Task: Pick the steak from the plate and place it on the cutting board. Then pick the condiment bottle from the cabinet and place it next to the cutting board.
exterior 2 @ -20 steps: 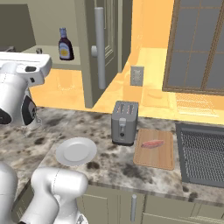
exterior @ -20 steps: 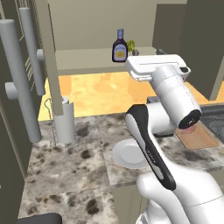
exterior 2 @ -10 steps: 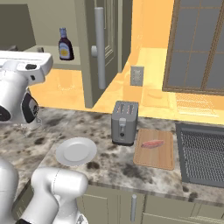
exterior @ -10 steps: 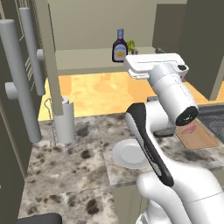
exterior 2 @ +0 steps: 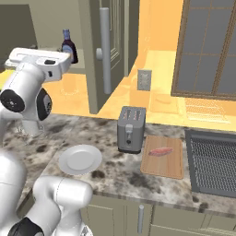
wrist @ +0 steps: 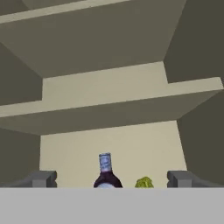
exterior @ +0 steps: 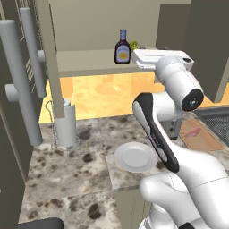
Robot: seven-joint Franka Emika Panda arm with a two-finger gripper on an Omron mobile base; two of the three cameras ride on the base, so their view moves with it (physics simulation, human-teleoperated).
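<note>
Hand view: claw (wrist: pixel 112 180) spread wide; condiment bottle (wrist: pixel 106 172) upright between tips, dark body, blue-grey cap.

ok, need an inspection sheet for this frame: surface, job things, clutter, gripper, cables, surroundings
Surface: speckled stone counter.
Job's things: steak lies on the cutting board; plate bare; condiment bottle upright on the cabinet shelf.
Clutter: toaster left of the board; small green vegetable beside the bottle; grey cylinder in a wire stand.
Gripper: gripper open, raised to shelf height, facing the bottle, not touching it.
Cables: nothing seen.
Surroundings: sink right of the board; window; tall dark unit with grey handles.
</note>
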